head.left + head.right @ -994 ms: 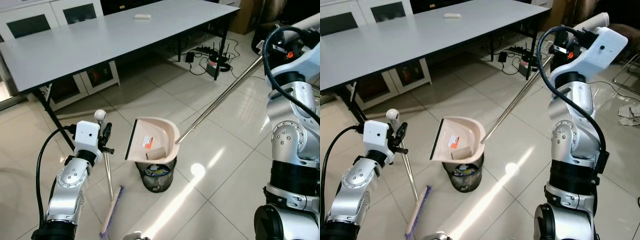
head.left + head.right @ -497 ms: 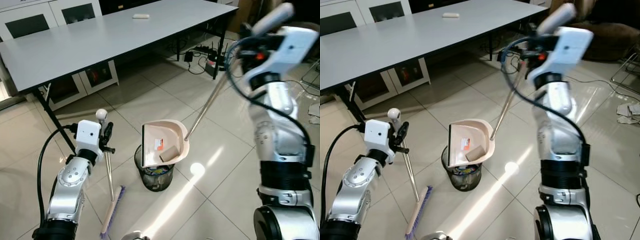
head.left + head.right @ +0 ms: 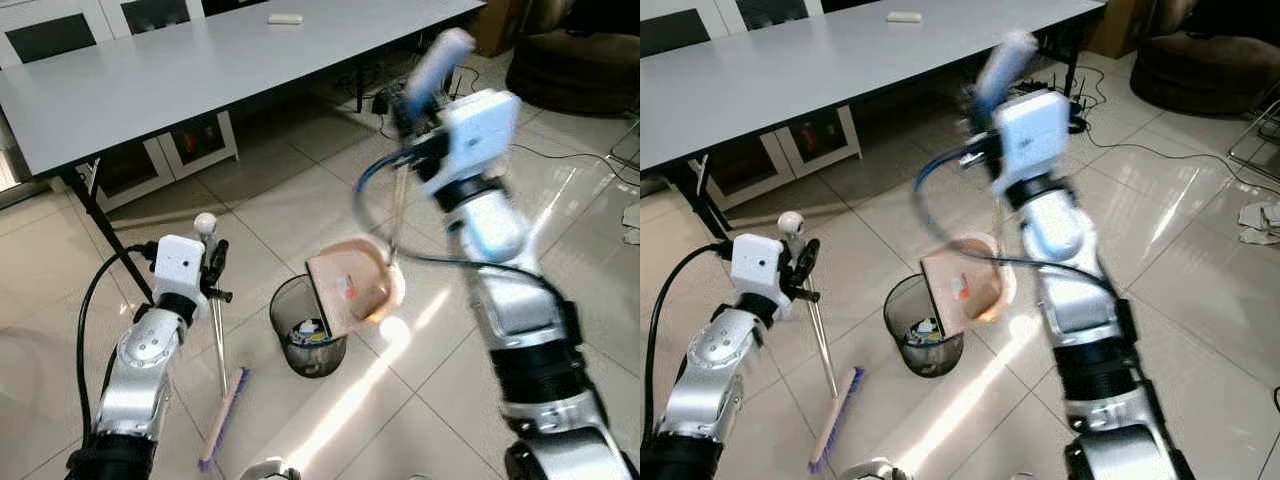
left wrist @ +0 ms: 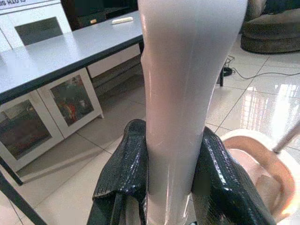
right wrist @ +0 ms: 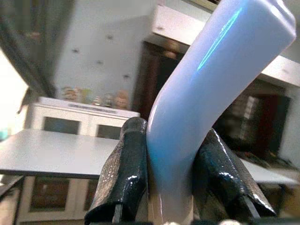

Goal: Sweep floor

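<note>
A beige dustpan hangs partly over the right edge of a black mesh waste bin, its mouth facing left. Its metal shaft rises almost upright to a pale handle grip. My right gripper is shut on that grip, high above the bin. My left gripper is shut on the thin handle of a broom, just below its white knob. The purple-bristled broom head rests on the tiles left of the bin. The dustpan also shows past my left fingers.
A long grey table stands behind, with a black leg near my left arm and white cabinets under it. Cables lie on the floor by the table's far leg. A dark sofa sits at the right.
My right arm has swung in to the left and raised the handle to near upright. The dustpan has moved right and turned. The left arm and broom stayed put.
</note>
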Controlling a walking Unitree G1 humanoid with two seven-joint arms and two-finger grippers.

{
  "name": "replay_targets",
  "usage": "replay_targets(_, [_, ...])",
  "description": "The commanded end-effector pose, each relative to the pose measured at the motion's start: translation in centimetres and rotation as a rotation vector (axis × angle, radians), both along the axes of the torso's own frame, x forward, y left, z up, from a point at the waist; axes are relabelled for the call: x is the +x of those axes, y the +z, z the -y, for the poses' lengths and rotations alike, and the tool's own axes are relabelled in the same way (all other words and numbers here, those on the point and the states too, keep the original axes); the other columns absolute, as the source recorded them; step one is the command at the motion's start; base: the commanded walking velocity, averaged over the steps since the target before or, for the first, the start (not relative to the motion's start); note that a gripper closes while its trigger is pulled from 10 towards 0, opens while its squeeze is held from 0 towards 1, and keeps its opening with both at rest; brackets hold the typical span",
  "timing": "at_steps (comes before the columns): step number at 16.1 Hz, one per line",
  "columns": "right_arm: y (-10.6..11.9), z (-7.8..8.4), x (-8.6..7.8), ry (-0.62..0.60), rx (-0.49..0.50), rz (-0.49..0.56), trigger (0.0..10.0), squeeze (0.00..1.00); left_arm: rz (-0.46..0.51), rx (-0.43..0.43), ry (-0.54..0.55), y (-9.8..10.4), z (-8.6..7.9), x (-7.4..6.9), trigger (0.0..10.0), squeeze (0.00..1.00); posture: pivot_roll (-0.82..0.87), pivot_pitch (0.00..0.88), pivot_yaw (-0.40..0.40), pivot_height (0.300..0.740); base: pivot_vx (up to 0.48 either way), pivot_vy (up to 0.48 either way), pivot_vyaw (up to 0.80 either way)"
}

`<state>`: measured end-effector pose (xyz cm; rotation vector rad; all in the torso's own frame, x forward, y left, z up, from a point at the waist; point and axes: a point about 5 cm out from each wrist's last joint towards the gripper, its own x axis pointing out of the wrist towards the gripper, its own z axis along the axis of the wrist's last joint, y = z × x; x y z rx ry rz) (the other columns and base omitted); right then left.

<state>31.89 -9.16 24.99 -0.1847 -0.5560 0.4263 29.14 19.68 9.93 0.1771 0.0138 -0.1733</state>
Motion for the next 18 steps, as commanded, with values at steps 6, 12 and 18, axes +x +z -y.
replay_targets(6, [0.8,-2.5,-1.7,0.137,-0.066,0.131,10.0,0.00,0.031,0.022,-0.030,0.8,0.6,0.7,10.0,0.00,0.04,0.042,0.072,0.740,0.000,0.000,0.00])
replay_targets(12, [0.7,-3.1,-2.5,0.179,-0.131,0.188,10.0,0.00,0.021,0.028,-0.027,0.4,0.4,0.2,10.0,0.00,0.04,0.032,0.066,0.740,0.000,0.000,0.00])
replay_targets(18, [2.1,-2.4,-1.9,0.185,-0.054,0.206,10.0,0.00,0.030,0.034,-0.041,0.7,0.7,1.0,10.0,0.00,0.03,0.035,0.067,0.740,0.000,0.000,0.00])
